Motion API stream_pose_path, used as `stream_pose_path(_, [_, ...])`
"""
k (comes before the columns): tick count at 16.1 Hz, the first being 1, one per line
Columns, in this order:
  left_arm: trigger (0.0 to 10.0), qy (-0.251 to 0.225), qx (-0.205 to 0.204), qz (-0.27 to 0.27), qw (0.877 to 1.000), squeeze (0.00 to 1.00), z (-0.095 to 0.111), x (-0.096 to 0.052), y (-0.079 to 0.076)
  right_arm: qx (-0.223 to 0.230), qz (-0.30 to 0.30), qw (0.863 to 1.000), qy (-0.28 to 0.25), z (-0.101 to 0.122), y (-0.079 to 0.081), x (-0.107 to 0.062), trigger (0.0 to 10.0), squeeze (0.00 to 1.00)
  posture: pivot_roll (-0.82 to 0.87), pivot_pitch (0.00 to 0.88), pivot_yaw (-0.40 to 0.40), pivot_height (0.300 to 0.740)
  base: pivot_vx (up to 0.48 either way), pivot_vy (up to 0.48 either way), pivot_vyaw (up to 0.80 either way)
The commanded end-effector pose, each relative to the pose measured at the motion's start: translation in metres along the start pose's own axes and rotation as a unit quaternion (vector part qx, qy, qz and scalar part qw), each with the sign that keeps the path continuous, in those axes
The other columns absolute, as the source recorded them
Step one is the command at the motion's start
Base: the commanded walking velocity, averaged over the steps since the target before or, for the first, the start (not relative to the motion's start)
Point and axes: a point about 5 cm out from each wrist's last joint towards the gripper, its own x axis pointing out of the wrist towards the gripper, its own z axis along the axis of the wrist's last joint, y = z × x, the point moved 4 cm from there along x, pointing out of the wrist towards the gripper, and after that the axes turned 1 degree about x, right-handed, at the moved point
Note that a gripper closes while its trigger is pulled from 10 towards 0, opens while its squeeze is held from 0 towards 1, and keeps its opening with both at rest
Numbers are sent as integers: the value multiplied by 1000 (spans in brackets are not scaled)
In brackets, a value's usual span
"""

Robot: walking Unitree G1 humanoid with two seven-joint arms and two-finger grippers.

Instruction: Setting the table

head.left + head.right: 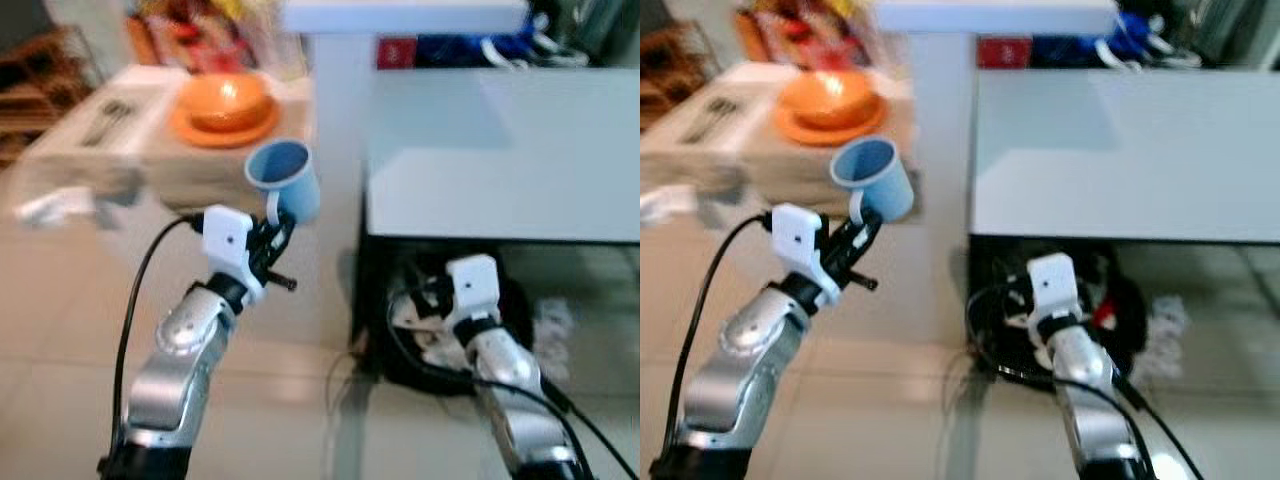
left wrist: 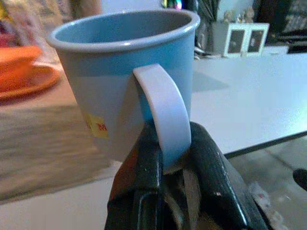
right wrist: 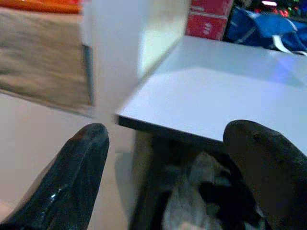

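Left pincer: the left gripper point(image 1: 275, 232) is being held up in front of the robot, its two black fingers point(image 2: 144, 163) pinching the pale handle of a light blue plastic mug point(image 1: 284, 178).
Mug: it is sitting upright just above the fingertips, mouth facing up, clear of every surface; a small yellow sticker is showing on its side in the left wrist view.
Beyond the left pincer: a low beige cloth-covered table point(image 1: 120, 150) is standing just past the mug, bearing an orange bowl point(image 1: 226, 100) that is resting on an orange plate point(image 1: 222, 128).
Cutlery: dark utensils point(image 1: 108, 118), blurred, are lying on the beige table, further to the left of the pincer than the plate.
Right pincer: the right gripper point(image 3: 172, 158) is hanging low at the robot's right, its two black fingers spread wide apart with nothing between them.
Ahead of the right pincer: the edge of a wide pale grey tabletop point(image 1: 500, 150) is lying just beyond and above the fingertips, with a dark tangle of cables and cloth point(image 1: 420, 320) underneath it.
Between the pincers: a white upright post point(image 1: 338, 150) is standing beside the grey tabletop.
Floor: pale tiles point(image 1: 60, 300) are running under both arms.
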Motion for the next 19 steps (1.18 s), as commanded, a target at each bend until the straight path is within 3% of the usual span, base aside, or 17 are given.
stream_pose_path(1, [0,-9,7,-3,1000,0,5,4,-3,-9,-13,1000,-15,7,-9,1,10000,0,-38,0,64,740,270,-394,0])
stream_pose_path(5, [0,-11,22,9,1000,0,9,8,3,-19,-45,997,-55,30,-25,3,10000,0,-45,0,72,740,281,-385,0])
stream_pose_path(7, [0,2,25,23,999,0,3,8,10,-24,-55,997,-41,27,-39,-6,10000,0,-55,0,80,740,285,-382,0])
stream_pose_path(9, [0,28,0,54,998,0,-11,-8,24,-23,-54,998,-22,16,-42,-20,10000,0,-68,0,92,740,279,-386,0])
stream_pose_path(11, [0,36,10,62,997,0,-14,-22,29,-18,-53,998,-18,13,-38,-25,10000,0,-65,0,96,740,285,-382,0])
stream_pose_path(14, [0,10,19,51,998,0,5,-35,24,-14,-49,998,-31,16,-28,-30,10000,0,-54,0,109,740,282,-385,0])
stream_pose_path(17, [0,49,2,53,997,0,-9,-66,23,-13,-48,998,-25,13,-27,-37,10000,0,-53,0,110,740,282,-385,0])
stream_pose_path(19, [0,57,-2,66,996,0,-23,-62,22,-6,-44,999,-25,13,-22,-34,10000,0,-60,0,104,740,319,-356,0])
